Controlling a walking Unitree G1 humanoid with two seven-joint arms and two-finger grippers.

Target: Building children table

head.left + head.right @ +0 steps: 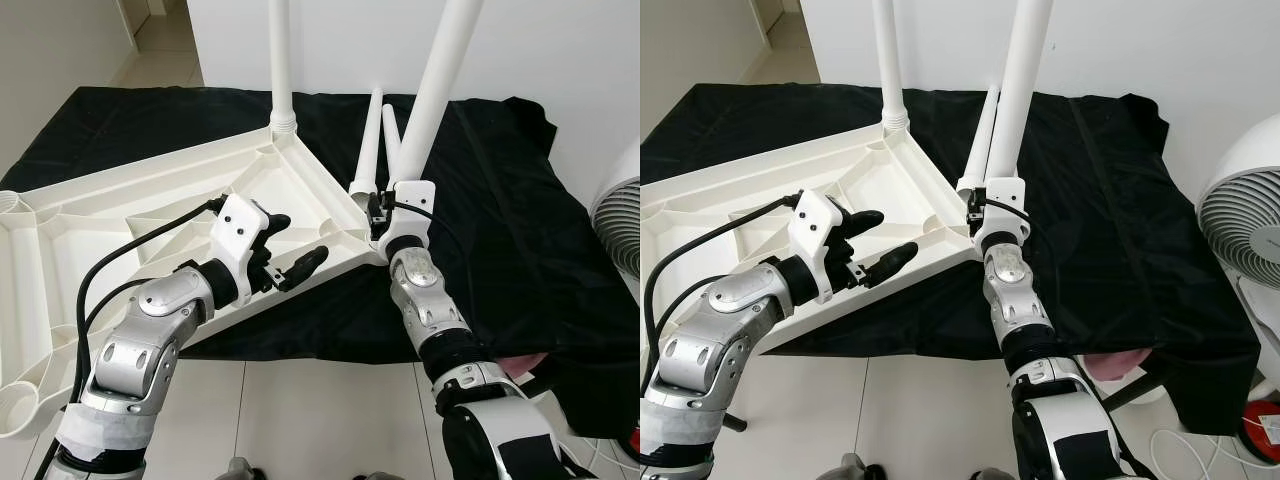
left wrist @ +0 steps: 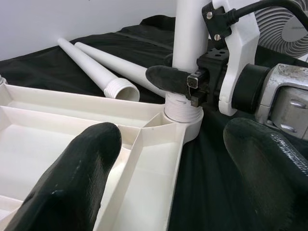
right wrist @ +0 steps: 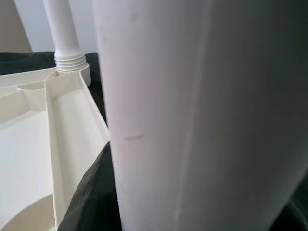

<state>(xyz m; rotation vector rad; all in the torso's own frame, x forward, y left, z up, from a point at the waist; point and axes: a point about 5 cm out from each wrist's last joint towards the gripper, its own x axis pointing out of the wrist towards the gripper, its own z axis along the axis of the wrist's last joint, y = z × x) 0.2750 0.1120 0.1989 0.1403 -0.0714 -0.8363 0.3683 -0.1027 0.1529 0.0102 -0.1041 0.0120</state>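
At frame centre, the right claw (image 1: 378, 212) is clamping the leg (image 1: 432, 95) at the tabletop (image 1: 150, 205) corner; the left claw (image 1: 290, 245) is hovering apart.

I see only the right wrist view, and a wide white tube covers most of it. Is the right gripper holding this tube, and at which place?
Observer: Yes. The right gripper is shut on the tall white plastic table leg, just above the near corner socket of the upturned white plastic tabletop.
Operator: Is the leg screwed fully in?
Observer: It seems not: thread rings show above the socket.
Operator: Where is the left gripper?
Observer: The left gripper hovers open over the tabletop's rim, beside that corner.
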